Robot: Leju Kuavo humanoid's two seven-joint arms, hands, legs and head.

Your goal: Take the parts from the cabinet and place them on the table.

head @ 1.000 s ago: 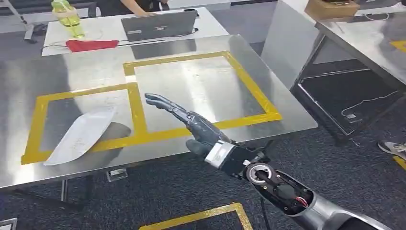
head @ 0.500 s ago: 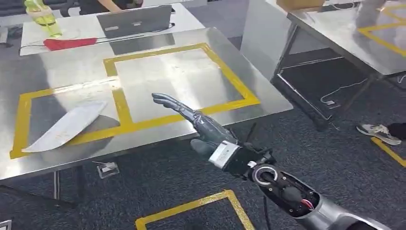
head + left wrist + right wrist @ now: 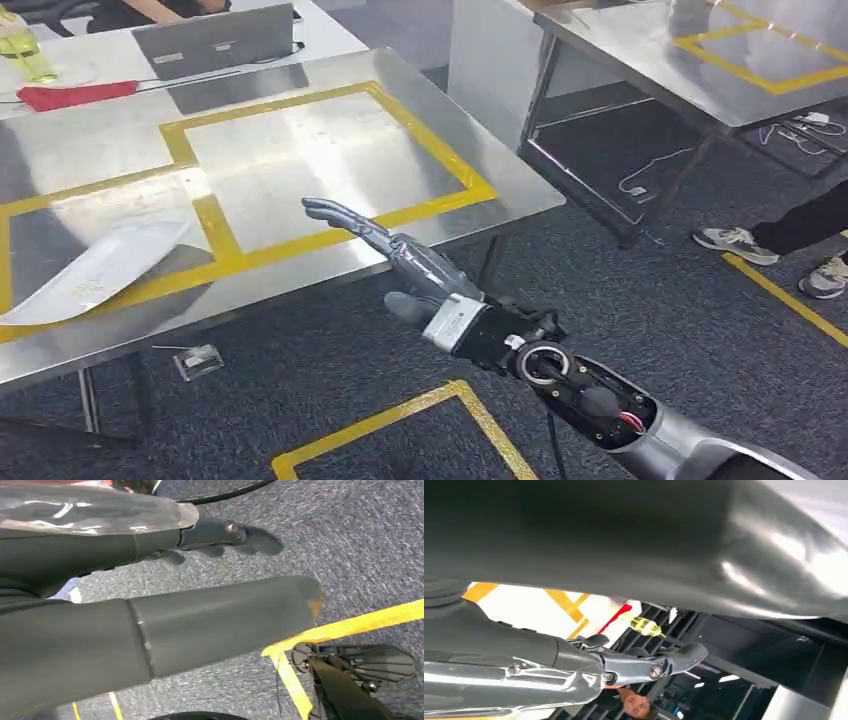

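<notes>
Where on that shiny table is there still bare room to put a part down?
The right taped square is bare metal inside its yellow tape. The left square is partly taken by a white curved part. The separate white table behind holds a laptop and a red cloth.

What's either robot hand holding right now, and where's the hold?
Nothing. The right robot hand is stretched flat over the table edge, fingers together and empty. The left robot hand hangs over the carpet, also empty.

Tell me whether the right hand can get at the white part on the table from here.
Probably not yet. The right hand hangs open off the table's near edge, well apart from the white part; nothing blocks the way.
</notes>
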